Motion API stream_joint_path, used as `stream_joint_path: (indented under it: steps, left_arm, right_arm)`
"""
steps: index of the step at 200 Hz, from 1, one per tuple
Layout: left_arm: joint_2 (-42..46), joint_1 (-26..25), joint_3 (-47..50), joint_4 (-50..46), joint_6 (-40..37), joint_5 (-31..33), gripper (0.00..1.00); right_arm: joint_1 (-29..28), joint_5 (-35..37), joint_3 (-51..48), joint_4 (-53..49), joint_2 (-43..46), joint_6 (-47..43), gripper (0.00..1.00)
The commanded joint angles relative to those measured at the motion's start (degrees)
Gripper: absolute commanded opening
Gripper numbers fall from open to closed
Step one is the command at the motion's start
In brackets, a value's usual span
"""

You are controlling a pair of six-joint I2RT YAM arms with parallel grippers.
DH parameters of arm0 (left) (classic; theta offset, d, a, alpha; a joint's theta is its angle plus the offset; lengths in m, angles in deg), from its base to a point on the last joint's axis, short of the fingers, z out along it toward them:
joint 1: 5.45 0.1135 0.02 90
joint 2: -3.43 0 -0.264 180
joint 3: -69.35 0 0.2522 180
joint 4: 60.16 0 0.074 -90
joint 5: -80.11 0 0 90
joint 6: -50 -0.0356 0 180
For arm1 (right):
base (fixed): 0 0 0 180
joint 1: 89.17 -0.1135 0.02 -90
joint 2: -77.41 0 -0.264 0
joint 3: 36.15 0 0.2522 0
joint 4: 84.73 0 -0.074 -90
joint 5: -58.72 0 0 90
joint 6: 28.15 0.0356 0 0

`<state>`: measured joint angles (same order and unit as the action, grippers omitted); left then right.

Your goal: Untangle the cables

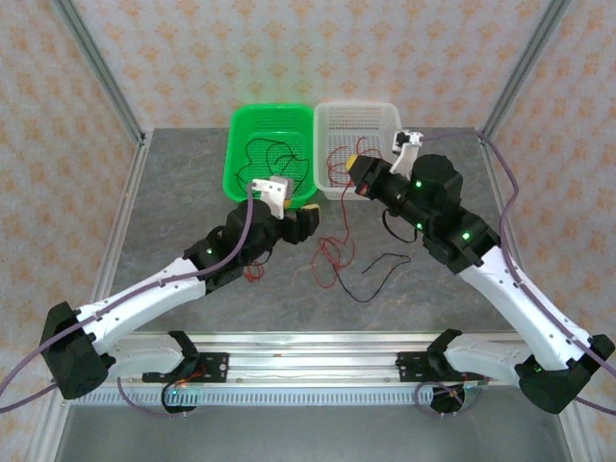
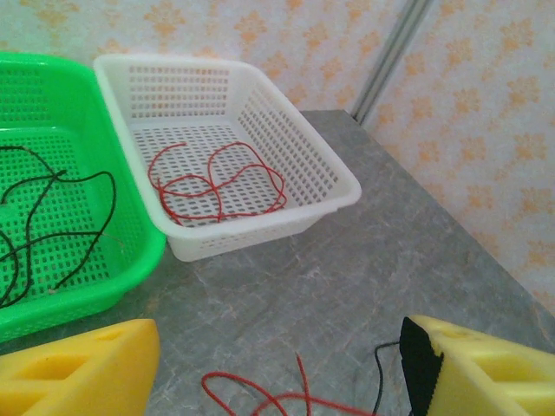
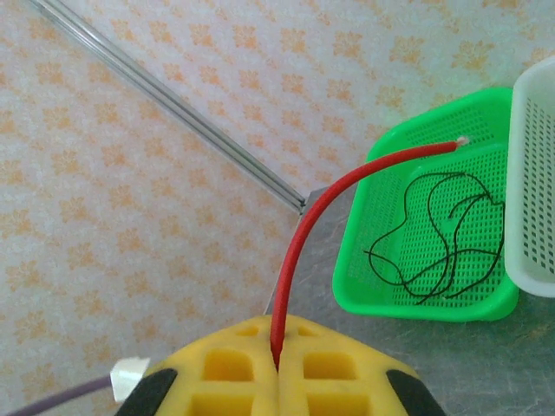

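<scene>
A loose tangle of red and black cables [image 1: 345, 262] lies on the grey table between the arms. My right gripper [image 3: 277, 360] is shut on a red cable [image 3: 299, 247], whose free end arcs up past the fingers. In the top view this gripper [image 1: 354, 175] hangs at the white basket's near rim, with the red cable dropping to the tangle. My left gripper [image 1: 306, 221] hovers just left of the tangle. Its yellow fingers [image 2: 78, 373] stand open over a red loop [image 2: 260, 400] and a black cable end [image 2: 381, 373], with nothing held.
A green basket [image 1: 239, 173] holds black cables [image 2: 52, 225]. Beside it, a white basket [image 1: 385, 120] holds a red cable [image 2: 217, 182]. Both stand at the back of the table. Frame posts and patterned walls enclose the table.
</scene>
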<state>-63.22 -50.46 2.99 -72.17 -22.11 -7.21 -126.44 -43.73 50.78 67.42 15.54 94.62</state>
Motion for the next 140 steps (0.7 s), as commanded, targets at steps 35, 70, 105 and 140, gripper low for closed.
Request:
stream_joint_path:
  steps: [35, 70, 105, 140]
  left_arm:
    - [-0.91, -4.42, 3.37, 8.97, -1.89, 4.34, 0.74]
    - [-3.11, -7.16, 5.09, 12.3, -1.73, 5.88, 0.74]
    - [-4.25, -8.6, 5.31, 12.94, -1.57, 7.2, 0.74]
    - [-2.88, -9.16, 6.39, 12.94, -1.28, 8.34, 0.74]
  right_arm:
    - [0.45, 2.94, 1.8, 2.66, 1.4, 1.22, 0.0]
    - [0.45, 6.46, 0.84, 5.94, 3.64, 3.52, 0.0]
    - [0.54, 9.59, 5.39, 5.08, 2.19, 1.69, 0.0]
    - [1.28, 12.78, 12.95, 2.23, -2.1, -3.0, 0.0]
